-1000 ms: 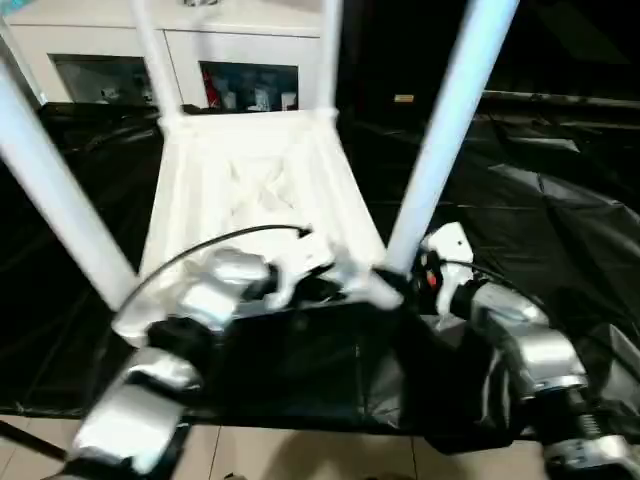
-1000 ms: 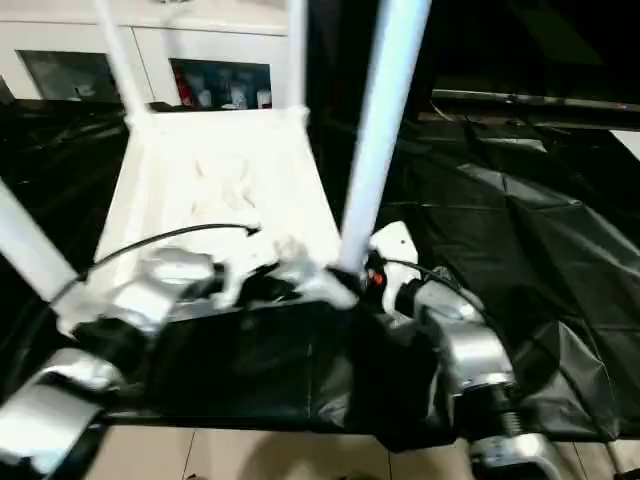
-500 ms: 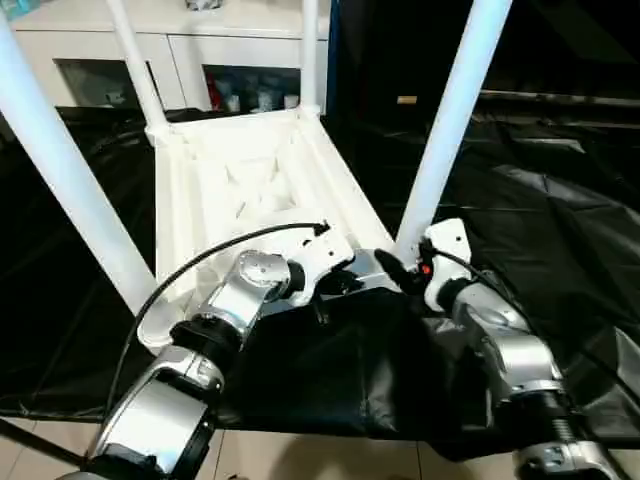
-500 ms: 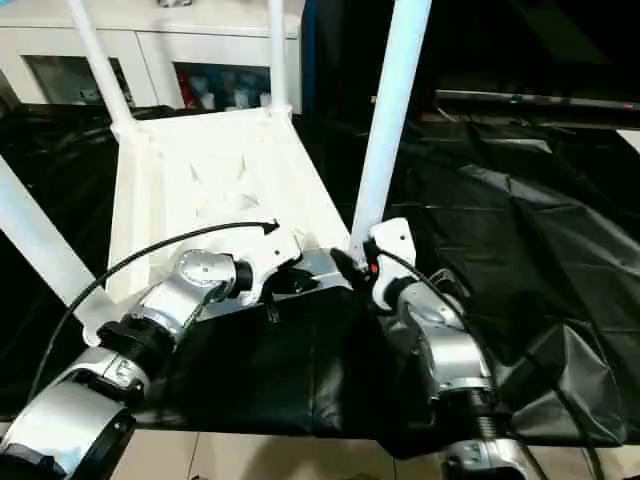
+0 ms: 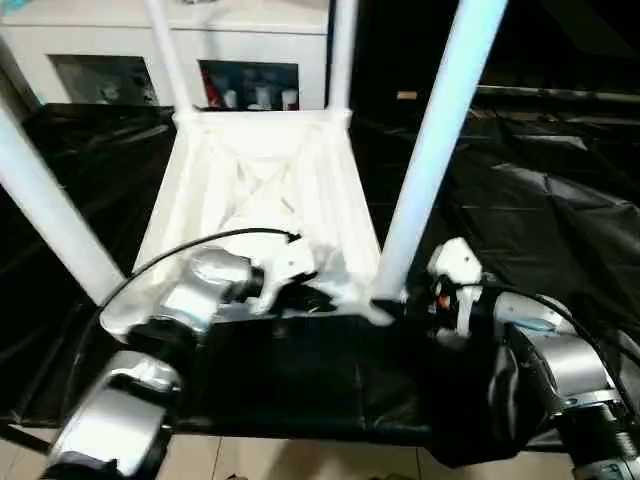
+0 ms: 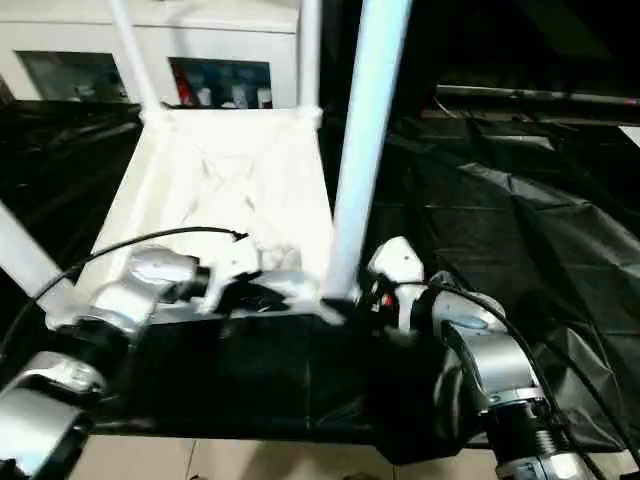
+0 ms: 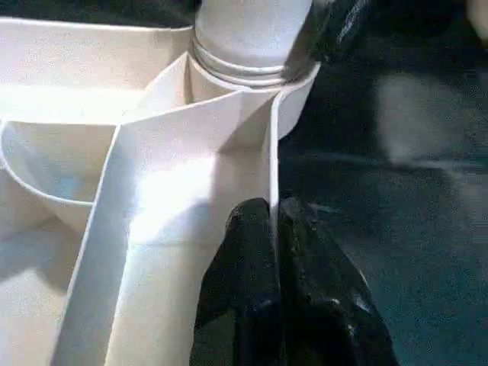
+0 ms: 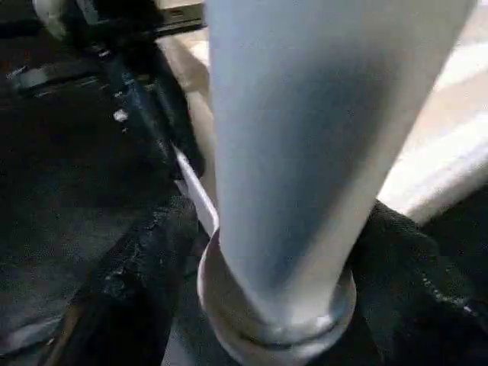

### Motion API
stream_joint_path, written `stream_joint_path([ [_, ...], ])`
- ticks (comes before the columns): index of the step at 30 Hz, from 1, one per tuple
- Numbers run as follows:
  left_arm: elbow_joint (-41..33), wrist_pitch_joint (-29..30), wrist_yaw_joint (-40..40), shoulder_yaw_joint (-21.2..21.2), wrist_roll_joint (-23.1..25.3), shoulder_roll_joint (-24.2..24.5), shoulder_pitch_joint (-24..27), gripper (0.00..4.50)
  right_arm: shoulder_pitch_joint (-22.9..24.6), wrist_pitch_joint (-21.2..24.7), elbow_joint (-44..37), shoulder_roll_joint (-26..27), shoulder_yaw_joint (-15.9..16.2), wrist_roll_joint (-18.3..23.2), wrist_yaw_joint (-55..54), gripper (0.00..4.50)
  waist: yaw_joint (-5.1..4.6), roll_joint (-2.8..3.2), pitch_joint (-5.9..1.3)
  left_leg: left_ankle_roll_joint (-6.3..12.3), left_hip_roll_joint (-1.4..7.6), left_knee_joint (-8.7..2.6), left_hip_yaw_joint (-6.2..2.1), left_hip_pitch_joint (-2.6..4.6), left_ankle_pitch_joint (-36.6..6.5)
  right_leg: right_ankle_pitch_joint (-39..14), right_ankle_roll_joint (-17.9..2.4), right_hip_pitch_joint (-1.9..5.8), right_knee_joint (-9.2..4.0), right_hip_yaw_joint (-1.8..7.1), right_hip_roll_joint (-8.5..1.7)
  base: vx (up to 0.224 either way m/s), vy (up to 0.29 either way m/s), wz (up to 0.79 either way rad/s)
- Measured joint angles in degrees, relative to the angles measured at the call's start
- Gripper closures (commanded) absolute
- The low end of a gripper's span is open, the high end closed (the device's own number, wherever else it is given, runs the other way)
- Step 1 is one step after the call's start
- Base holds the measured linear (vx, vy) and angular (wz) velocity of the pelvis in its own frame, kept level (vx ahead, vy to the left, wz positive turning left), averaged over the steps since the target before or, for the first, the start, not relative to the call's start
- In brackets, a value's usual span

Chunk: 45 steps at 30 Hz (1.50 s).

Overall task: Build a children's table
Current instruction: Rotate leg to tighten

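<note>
The children's table lies upside down on a black sheet, its white ribbed underside (image 5: 260,190) facing up. All its legs stand upright in the corner sockets. The near-right leg (image 5: 425,150) rises between my arms. My left gripper (image 7: 274,221) is shut on the thin rim of the top, just beside that leg's socket (image 7: 252,61). My right gripper (image 8: 282,229) stands open around the base of the near-right leg, one black finger (image 8: 137,282) on each side of the collar. In the left eye view it sits at the near-right corner (image 5: 400,300).
A near-left leg (image 5: 50,215) and two far legs (image 5: 170,55) stand at the other corners. A white cabinet (image 5: 250,40) with glass doors is behind the table. The crumpled black sheet (image 5: 540,200) spreads to the right. Tiled floor (image 5: 300,460) shows at the near edge.
My right gripper's fingers have spread wider around the leg's base. My left gripper stays shut on the rim. The head camera has barely moved.
</note>
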Motion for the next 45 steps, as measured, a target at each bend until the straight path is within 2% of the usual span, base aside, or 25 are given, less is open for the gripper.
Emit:
stream_joint_path([
  [7,-1.5,0.7,-4.0,-0.8,-0.5,1.1,0.3,4.5,-0.2,1.4,0.1,-1.2,1.4,1.8,4.9,1.32,1.37,-0.24,0.19,0.11,0.03,0.12,0.05,-0.07,0.0,-0.1,-0.1,-0.04,0.09,-0.02,-0.01,0.0,0.0,0.0],
  [8,-1.5,0.9,-4.2,-0.8,-0.5,1.1,0.3,4.5,-0.2,1.5,0.1,-1.4,1.5,1.8,5.2,1.48,1.4,-0.24,0.2,0.1,0.04,0.14,0.06,-0.06,0.0,-0.1,-0.1,-0.04,0.12,-0.01,-0.01,0.0,0.0,0.0],
  [11,-2.0,1.2,-5.0,-0.8,-0.5,1.4,0.6,4.5,-0.8,1.5,1.0,-1.5,1.7,1.9,6.8,1.48,1.41,-0.26,0.21,0.09,0.05,0.17,0.05,-0.01,0.0,-0.1,-0.1,-0.04,0.24,0.0,-0.01,0.0,0.0,0.0],
  [12,-2.0,1.3,-5.0,-0.8,-0.5,1.4,0.7,4.5,-0.8,1.5,1.1,-1.5,1.7,2.0,6.9,1.83,1.44,-0.27,0.21,0.09,0.06,0.18,0.05,-0.01,0.0,-0.1,-0.1,-0.04,0.28,0.0,-0.01,0.0,0.0,0.0],
  [16,-2.2,1.2,-4.9,-0.9,-0.5,1.4,0.9,4.5,-1.0,1.4,1.9,-1.5,1.7,2.7,7.1,1.91,1.44,-0.27,0.21,0.08,0.07,0.27,0.05,0.0,0.0,-0.1,-0.1,-0.04,0.36,0.01,-0.01,0.0,0.0,0.0],
  [17,-2.2,1.2,-4.8,-0.8,-0.5,1.4,0.9,4.5,-1.0,1.1,2.2,-1.5,1.6,2.9,7.1,2.08,1.43,-0.27,0.21,0.09,0.07,0.31,0.05,0.0,0.0,-0.1,-0.1,-0.04,0.39,0.01,-0.01,0.0,0.0,0.0],
  [21,-2.2,1.0,-4.2,-0.8,-0.5,0.9,1.0,4.5,-0.9,0.2,2.8,-1.1,1.4,2.9,6.8,2.09,1.44,-0.27,0.21,0.08,0.07,0.37,0.04,0.0,0.0,-0.1,-0.1,-0.03,0.45,0.02,-0.01,0.0,0.0,0.0],
  [25,-1.9,1.0,-1.8,-0.6,-0.4,0.2,1.2,4.5,-0.5,-1.6,4.7,0.4,-0.3,3.0,5.7,2.11,1.42,-0.28,0.22,-0.07,0.07,0.67,0.01,0.01,-0.1,-0.1,-0.1,-0.02,0.83,0.06,-0.05,0.0,0.0,0.0],
  [28,0.4,0.3,5.4,0.3,1.1,-2.6,0.4,4.5,-0.6,-5.6,8.8,4.1,-3.7,3.0,-0.8,2.19,1.06,-0.31,0.23,-0.24,0.06,0.9,-0.01,0.06,-0.2,0.0,-0.1,0.16,0.99,0.11,-0.09,-0.025,0.0,0.0],
  [30,2.1,0.9,10.5,0.6,2.0,-4.8,-0.5,4.5,-1.2,-7.6,11.6,6.4,-5.8,2.9,-7.0,2.35,0.39,-0.32,0.24,-0.25,0.0,0.91,-0.02,0.11,-0.2,-0.1,0.0,0.22,0.95,0.15,-0.1,-0.057,0.002,-0.01],
  [32,3.4,1.7,14.9,0.9,2.7,-6.4,-1.2,4.5,-2.3,-7.6,13.4,8.2,-6.9,2.1,-12.7,2.43,-0.19,-0.33,0.23,-0.25,-0.01,0.93,-0.07,0.15,-0.2,-0.1,0.1,0.27,0.94,0.15,-0.1,0.0,0.0,0.0],
  [36,5.6,3.7,22.8,1.2,4.2,-10.2,-2.8,4.5,-3.6,-6.6,14.6,11.8,-8.4,-0.3,-25.1,2.53,-0.39,-0.49,0.14,-0.24,-0.02,0.91,-0.18,0.15,-0.2,-0.1,0.1,0.29,0.79,0.08,-0.09,0.0,0.0,0.0],
  [40,7.1,4.8,30.4,1.3,5.7,-13.7,-3.5,4.5,-5.0,-4.4,14.7,16.8,-10.3,-3.7,-39.0,2.53,-0.95,-0.35,-0.14,-0.25,-0.07,0.86,-0.24,0.12,-0.2,-0.1,0.1,0.38,0.38,0.06,-0.08,0.0,0.0,0.0],
  [44,7.4,4.7,31.7,1.3,6.2,-14.5,-3.5,4.5,-5.1,-4.7,14.7,18.0,-10.5,-5.1,-42.0,2.53,-1.46,-0.24,-0.33,-0.24,-0.1,0.82,-0.24,0.09,-0.2,-0.1,0.1,0.55,-0.01,0.07,-0.08,0.0,0.0,0.0],
  [45,7.5,4.6,31.7,1.3,6.2,-14.5,-3.5,4.5,-4.9,-4.9,14.7,18.0,-10.5,-5.1,-42.0,2.19,-1.54,-0.22,-0.34,-0.23,-0.11,0.82,-0.23,0.08,-0.2,-0.1,0.1,0.56,-0.03,0.08,-0.08,0.0,0.0,0.0],
])
